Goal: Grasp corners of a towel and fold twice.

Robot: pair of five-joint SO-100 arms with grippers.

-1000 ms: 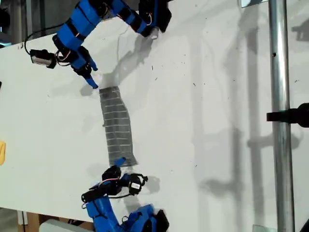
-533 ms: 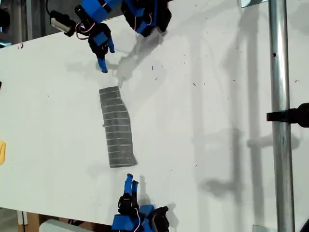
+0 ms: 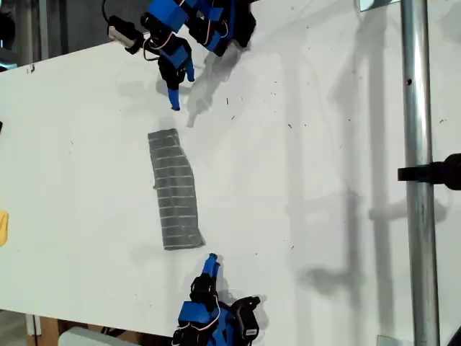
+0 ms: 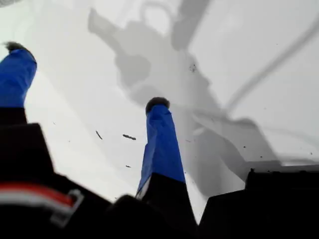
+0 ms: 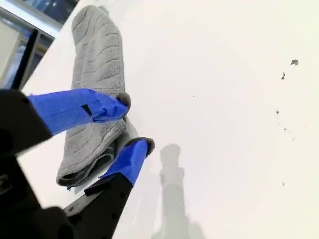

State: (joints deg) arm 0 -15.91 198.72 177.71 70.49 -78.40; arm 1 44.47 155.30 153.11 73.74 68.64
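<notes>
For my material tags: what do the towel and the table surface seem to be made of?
The towel looks like soft woven cloth, matte grey with ribbed stripes; its folded edge shows thick, fuzzy layers. The table looks like a hard, smooth white board, probably laminate, faintly glossy, with sharp shadows and small dark specks.

text: none readable | labels/brands: none | numbers/signs: none | all three views checked, no legible markings on any surface
</notes>
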